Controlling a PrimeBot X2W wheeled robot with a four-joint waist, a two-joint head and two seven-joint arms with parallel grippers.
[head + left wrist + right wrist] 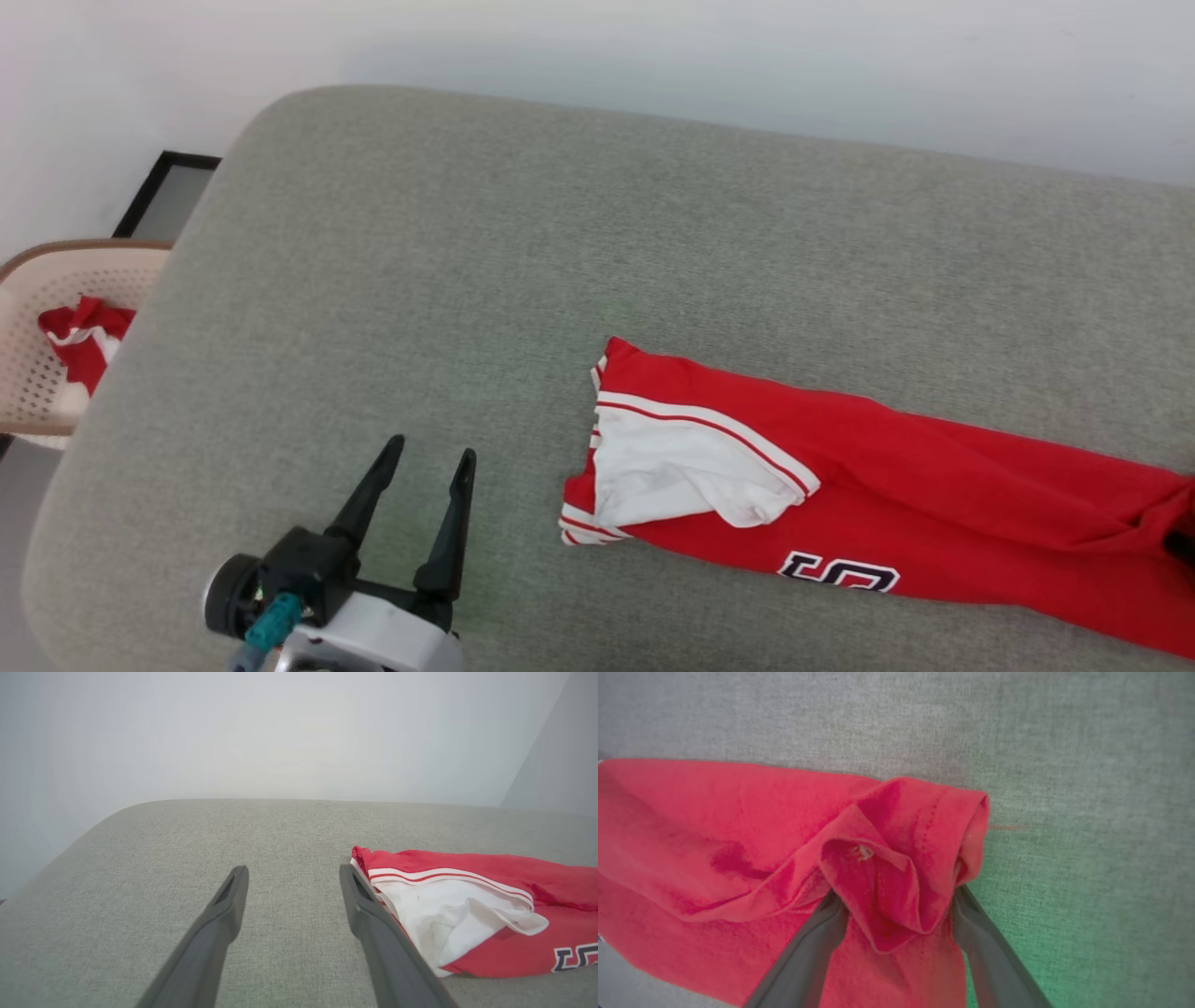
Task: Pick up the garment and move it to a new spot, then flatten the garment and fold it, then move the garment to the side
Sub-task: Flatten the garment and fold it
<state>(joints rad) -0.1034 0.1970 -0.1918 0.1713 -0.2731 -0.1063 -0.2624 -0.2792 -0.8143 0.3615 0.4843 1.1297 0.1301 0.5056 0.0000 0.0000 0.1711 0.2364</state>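
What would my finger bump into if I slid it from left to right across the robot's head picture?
basket holding a red cloth → left gripper → garment

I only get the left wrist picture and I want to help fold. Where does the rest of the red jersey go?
Observer: In the head view the garment lies stretched out long across the grey cushion, toward the robot's right.
Operator: Is the other hand near it?
Observer: In the right wrist view the right gripper has its fingers spread, one on each side of a bunched fold at that far end.
Operator: Is anything else red around?
Observer: A beige basket stands beside the cushion's left end, with a red-and-white cloth inside it.
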